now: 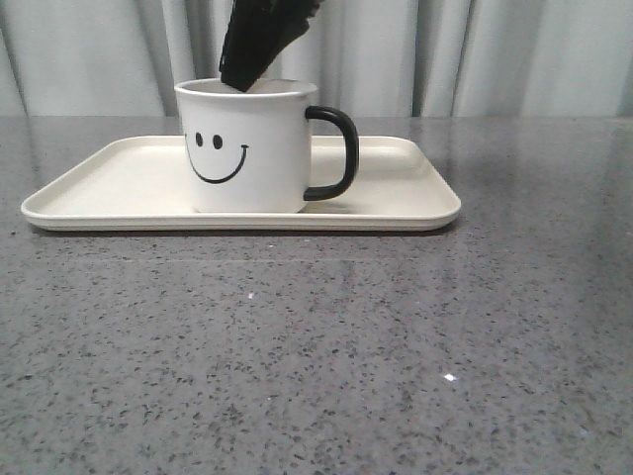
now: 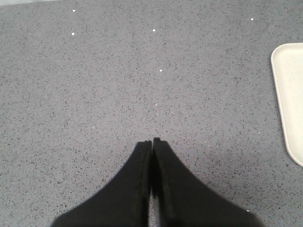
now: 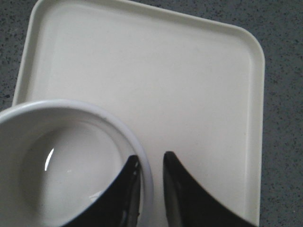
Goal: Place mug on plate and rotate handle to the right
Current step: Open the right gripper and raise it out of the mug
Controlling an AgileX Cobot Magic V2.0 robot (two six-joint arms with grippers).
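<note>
Mug (image 1: 247,148) stands on the plate (image 1: 415,203), handle (image 1: 336,153) already right, its rim pinched by the right gripper (image 3: 150,163), which should release gently and lift straight; left gripper (image 2: 152,142) is closed, idle.

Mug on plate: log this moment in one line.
mug: upright on plate | handle: right | right gripper: straddling mug rim | left gripper: shut over table
</note>
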